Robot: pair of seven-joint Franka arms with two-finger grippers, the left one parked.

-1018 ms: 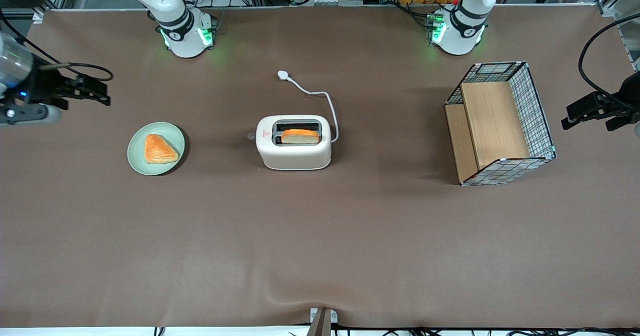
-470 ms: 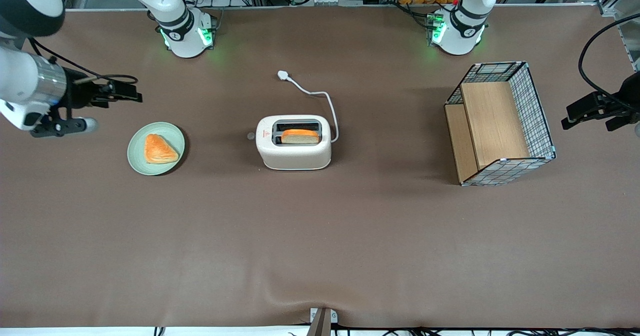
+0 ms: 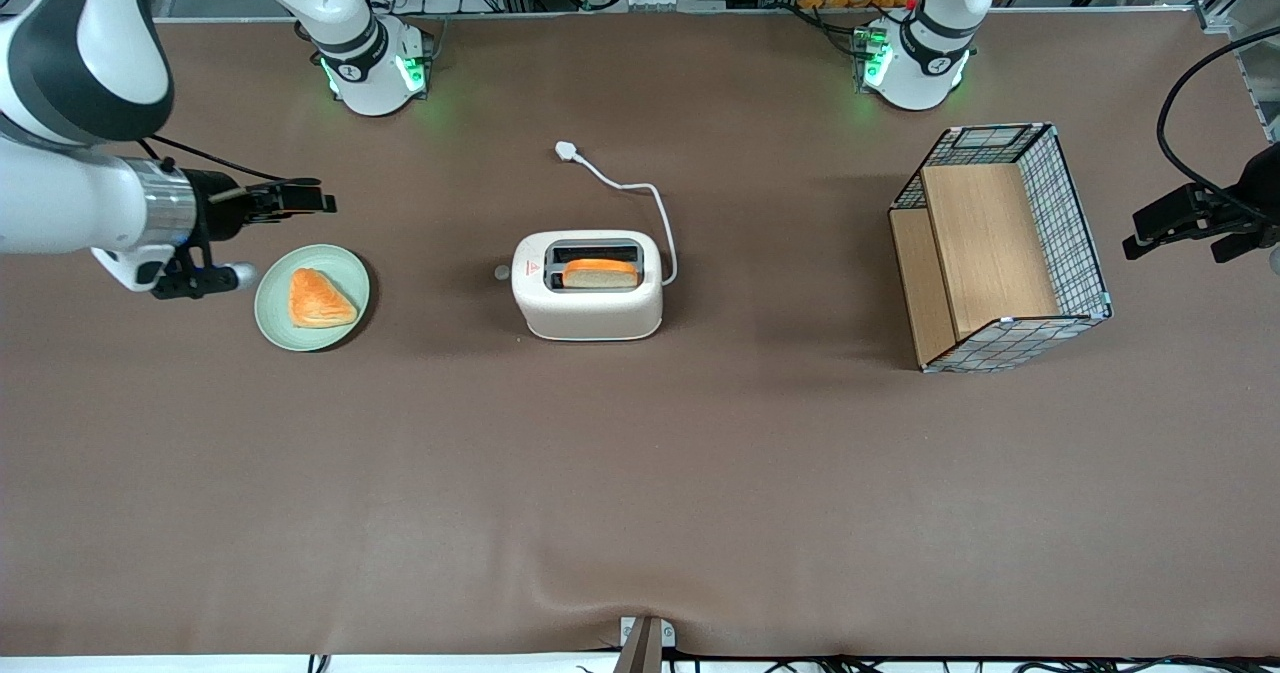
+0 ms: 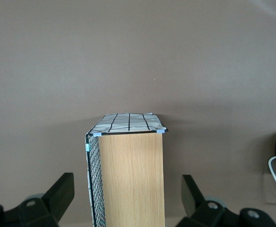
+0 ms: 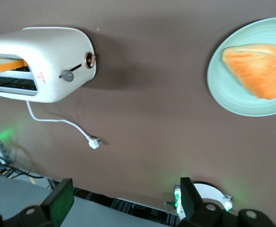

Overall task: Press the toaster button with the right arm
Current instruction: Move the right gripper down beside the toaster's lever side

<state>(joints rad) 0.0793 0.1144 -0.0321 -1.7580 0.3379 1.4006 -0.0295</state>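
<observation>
Toaster (image 3: pixel 588 286) is sitting mid-counter (image 3: pixel 640 493) with a slice of bread (image 3: pixel 599 273) showing in one slot; its button (image 3: pixel 502 273), a small grey knob, is sticking out of the narrow end facing the working arm's end of the counter. It is probably a stiff sliding lever on a light plastic body (so a hard shove could skid the whole thing), and it calls for a fingertip push, not a grasp. The right arm (image 3: pixel 70 208) is reaching in and descending above the counter, its gripper (image 3: pixel 318 200) hanging by the green plate (image 3: pixel 270 328) of pastry (image 3: pixel 319 299), well apart from the button. In the right wrist view the fingers (image 5: pixel 57 203) are standing wide apart, holding nothing.
</observation>
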